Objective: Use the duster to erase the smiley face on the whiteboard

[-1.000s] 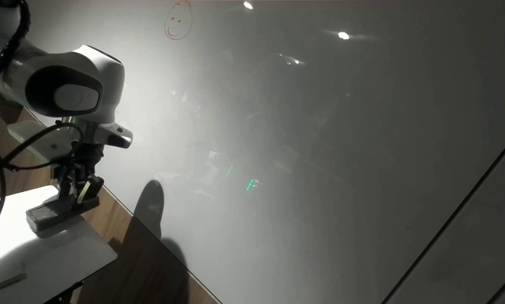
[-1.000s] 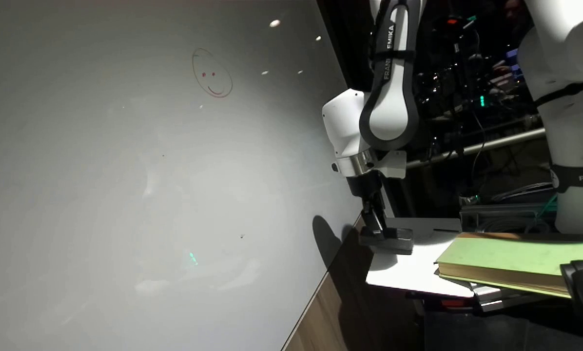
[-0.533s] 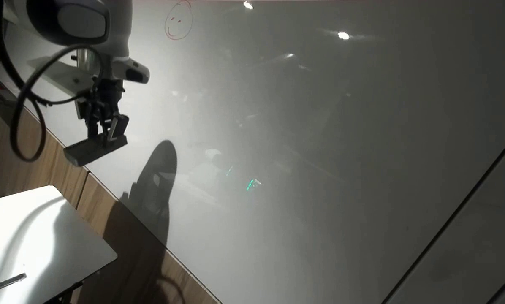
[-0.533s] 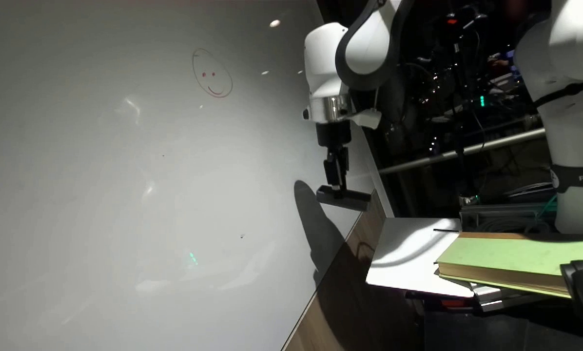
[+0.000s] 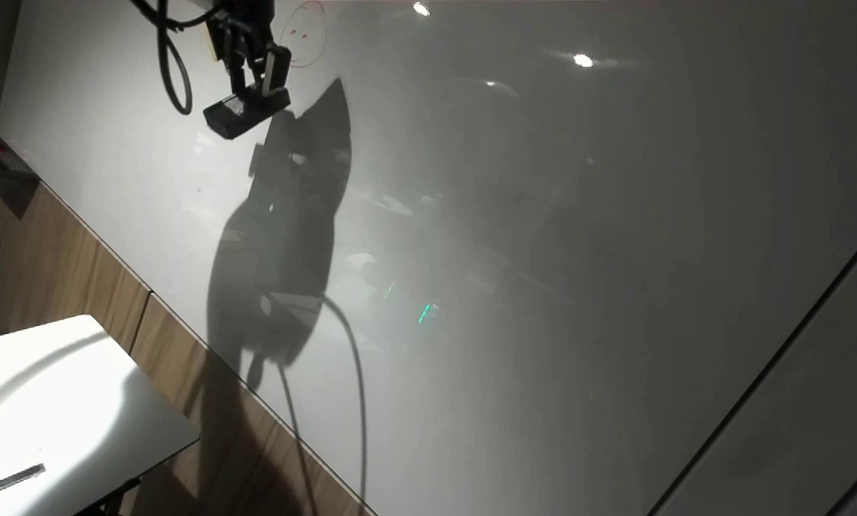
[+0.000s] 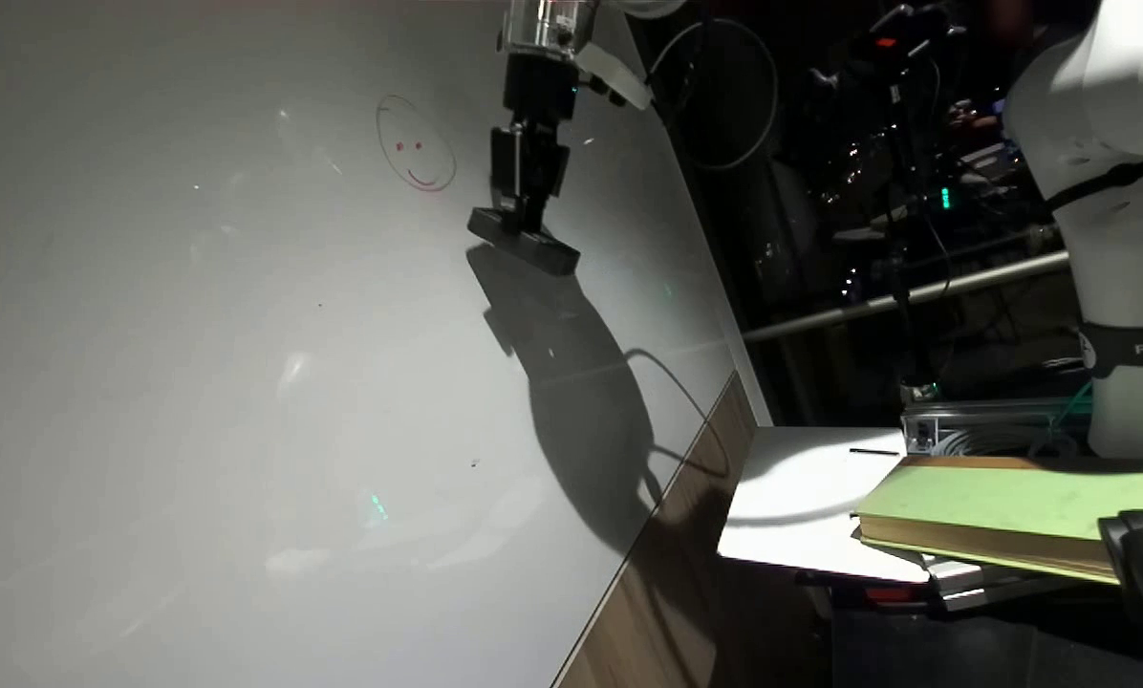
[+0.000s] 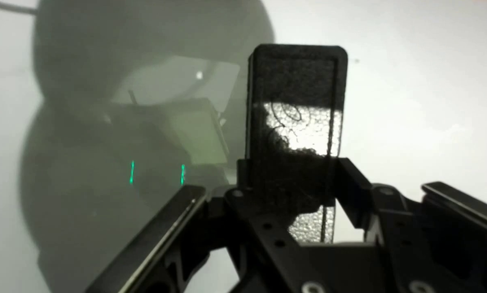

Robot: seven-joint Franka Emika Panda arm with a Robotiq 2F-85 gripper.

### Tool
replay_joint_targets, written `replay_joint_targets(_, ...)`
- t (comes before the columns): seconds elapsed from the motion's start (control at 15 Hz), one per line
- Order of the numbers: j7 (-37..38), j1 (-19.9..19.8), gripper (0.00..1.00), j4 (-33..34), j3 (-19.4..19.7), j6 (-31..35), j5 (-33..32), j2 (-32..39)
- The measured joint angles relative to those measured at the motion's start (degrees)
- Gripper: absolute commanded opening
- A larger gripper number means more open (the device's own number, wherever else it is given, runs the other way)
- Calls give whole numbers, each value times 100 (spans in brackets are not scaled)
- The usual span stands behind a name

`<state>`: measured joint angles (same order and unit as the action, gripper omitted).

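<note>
The whiteboard (image 5: pixel 543 287) is the large glossy grey-white panel; it fills much of both exterior views (image 6: pixel 199 382). A red smiley face (image 6: pixel 417 143) is drawn high on it; in an exterior view the gripper partly covers its left edge (image 5: pixel 304 34). My gripper (image 7: pixel 290 175) is shut on the black duster (image 7: pixel 300 77), with a finger on each long side. In both exterior views the gripper (image 5: pixel 256 86) (image 6: pixel 522 215) points down with the duster (image 5: pixel 238 115) (image 6: pixel 528 244) crosswise and slightly tilted, below and beside the face. I cannot tell whether the duster touches the board.
A white tabletop (image 5: pixel 77 416) stands below, in front of wood panelling (image 5: pixel 92 236). A green book (image 6: pixel 1011 497) lies at the tabletop's side. A dark piece with a red part (image 5: pixel 2 158) sits by the board's lower edge. A black cable (image 5: pixel 174 64) loops beside the gripper.
The gripper has risen from the tabletop with the duster in its grasp and moved up across the board towards the smiley face. The arm's shadow on the board has moved up and grown.
</note>
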<state>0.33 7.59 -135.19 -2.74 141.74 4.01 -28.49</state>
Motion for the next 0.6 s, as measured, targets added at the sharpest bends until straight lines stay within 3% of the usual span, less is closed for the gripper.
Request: replay_joint_targets(0.6, 112, 63, 27, 1151, -189, -177, 66, 600)
